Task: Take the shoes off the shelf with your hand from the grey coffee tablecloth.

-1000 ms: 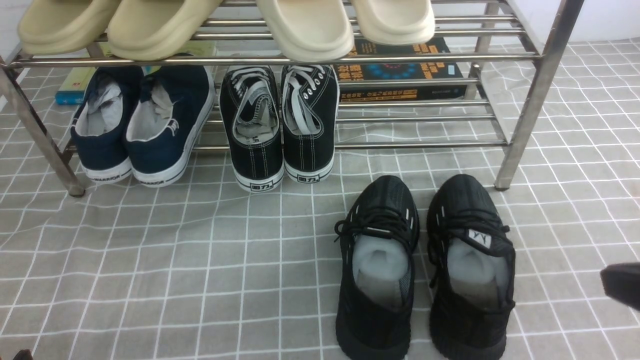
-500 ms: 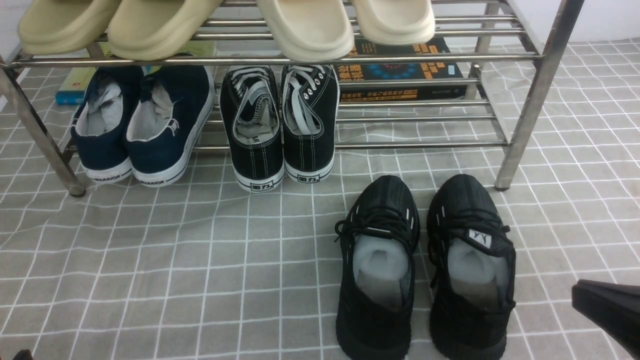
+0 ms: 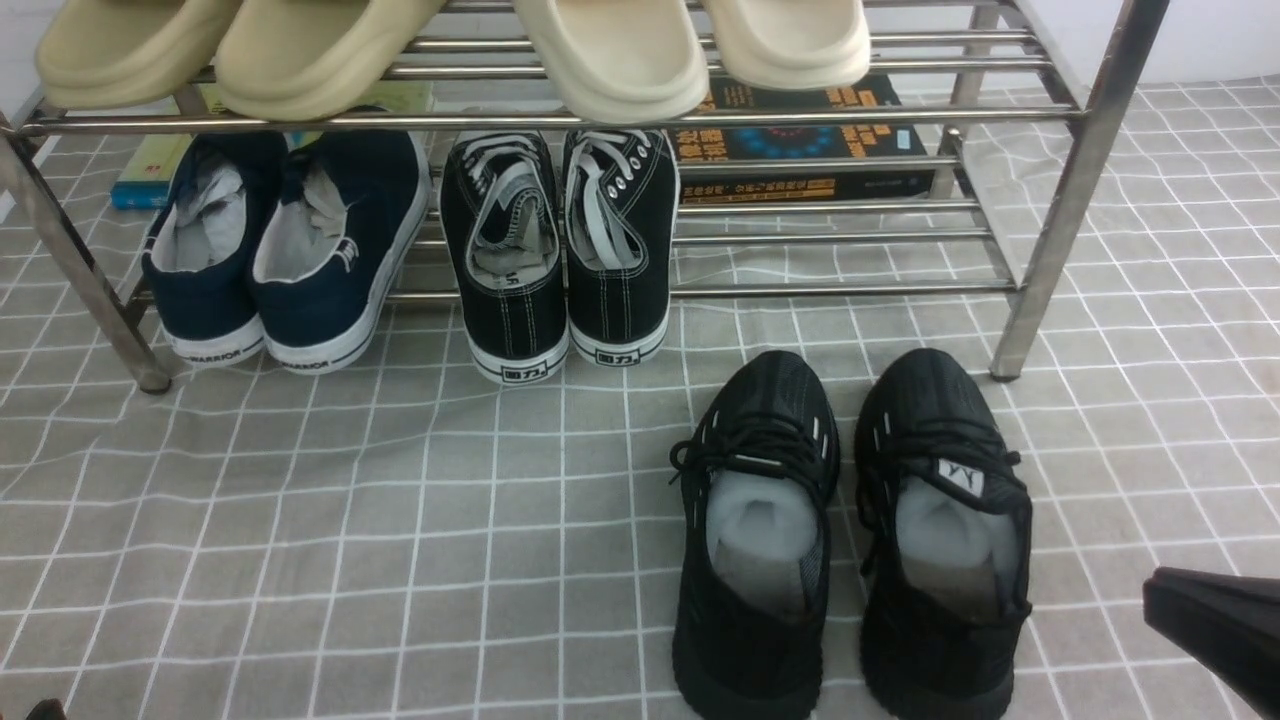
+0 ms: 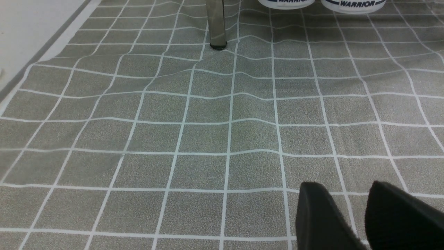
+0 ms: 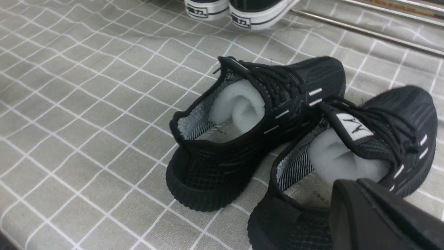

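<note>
Black knit sneakers (image 3: 850, 530): one pair, side by side on the grey checked cloth (image 3: 400, 520), toes toward the shoe rack (image 3: 1040, 250), just in front of its right front leg. White stuffing fills both; the right shoe carries a small white tongue tag. Neither shoe is touched by a gripper.

Shoe rack: two tiers of shiny steel tubes, standing on the cloth. Lower tier, left to right: navy shoes with white soles (image 3: 285, 240), black canvas shoes with white soles (image 3: 560, 250), then a bare stretch of bars on the right. Upper tier: two pairs of beige slippers (image 3: 450, 50), heels hanging over the front bar.

Books: a dark one with orange lettering (image 3: 800, 140) lies behind the rack on the right; a lighter one (image 3: 150, 170) lies behind it on the left.

Right gripper (image 3: 1215, 625): black, closed and empty, entering at the lower right of the front view, near the right sneaker but apart from it. It is well above the cloth, off to the right of that shoe.

Left gripper (image 4: 350, 218): seen mostly in the left wrist view, two black fingers with a narrow gap between them, holding nothing, above bare cloth, well apart from the rack's leg.
</note>
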`<state>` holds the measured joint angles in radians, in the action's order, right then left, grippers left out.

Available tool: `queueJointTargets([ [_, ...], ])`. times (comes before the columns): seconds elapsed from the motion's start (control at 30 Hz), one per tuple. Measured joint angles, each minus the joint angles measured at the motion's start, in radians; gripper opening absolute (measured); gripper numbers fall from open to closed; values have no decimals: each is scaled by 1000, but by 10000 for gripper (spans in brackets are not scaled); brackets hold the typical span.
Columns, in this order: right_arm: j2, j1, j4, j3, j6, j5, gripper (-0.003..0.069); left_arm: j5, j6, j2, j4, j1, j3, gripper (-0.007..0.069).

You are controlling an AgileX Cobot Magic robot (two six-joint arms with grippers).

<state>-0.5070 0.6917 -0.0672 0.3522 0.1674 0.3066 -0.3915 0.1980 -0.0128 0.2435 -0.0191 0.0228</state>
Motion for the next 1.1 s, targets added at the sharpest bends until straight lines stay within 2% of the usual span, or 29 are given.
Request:
queueJointTargets([
  [0.17, 85, -104, 94, -60, -152, -9, 0, 0, 0, 0, 0, 0, 0, 240],
  [0.2, 149, -188, 112, -121, -186, -8, 0, 0, 0, 0, 0, 0, 0, 240],
  [0.23, 157, -188, 113, -121, -189, -8, 0, 0, 0, 0, 0, 0, 0, 240],
  [0.27, 226, -261, 118, -175, -201, -8, 0, 0, 0, 0, 0, 0, 0, 240],
  [0.4, 404, -424, 123, -288, -211, 5, 2, 0, 0, 0, 0, 0, 0, 240],
  [0.6, 516, -610, 118, -372, -217, 44, 3, 0, 0, 0, 0, 0, 0, 240],
  [0.87, 516, -661, 67, -366, -218, 85, 11, 0, 0, 0, 1, 0, 0, 240],
  [1.1, 516, -717, 89, -366, -218, 85, 15, 0, 0, 0, 1, 0, 0, 240],
])
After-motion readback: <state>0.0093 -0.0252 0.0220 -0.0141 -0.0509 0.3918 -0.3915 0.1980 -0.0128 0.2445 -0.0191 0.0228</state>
